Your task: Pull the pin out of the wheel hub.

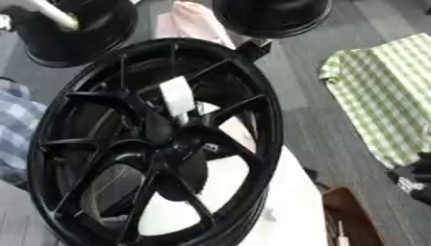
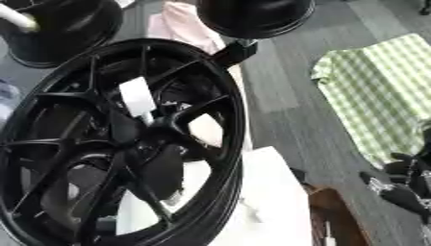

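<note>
Your right hand (image 2: 404,185) sits at the lower right edge of the right eye view, dark fingers spread loosely over the grey floor and holding nothing. The left eye view catches only a sliver of it (image 1: 414,177) at the frame edge, too little there to judge the fingers. Your left hand shows in neither view.

Well apart from that hand, the black wheel hub (image 1: 156,144) fills the left and centre of both views, tilted, with its spokes running out from the middle. The pin (image 1: 178,98) shows as a pale, whitish block on a short stem near the hub's centre, leaning toward the upper left; nothing touches it. In the right eye view it lies further left against the spokes.

Under the wheel you see a white surface (image 1: 295,202) through the spoke gaps and at the lower right. A brown box edge (image 2: 336,216) is just beside it. A green checked cloth (image 1: 387,91) lies on the floor to the right. Two more black wheels (image 1: 273,17) stand at the top, and a pink cloth (image 2: 181,21) lies between them.
</note>
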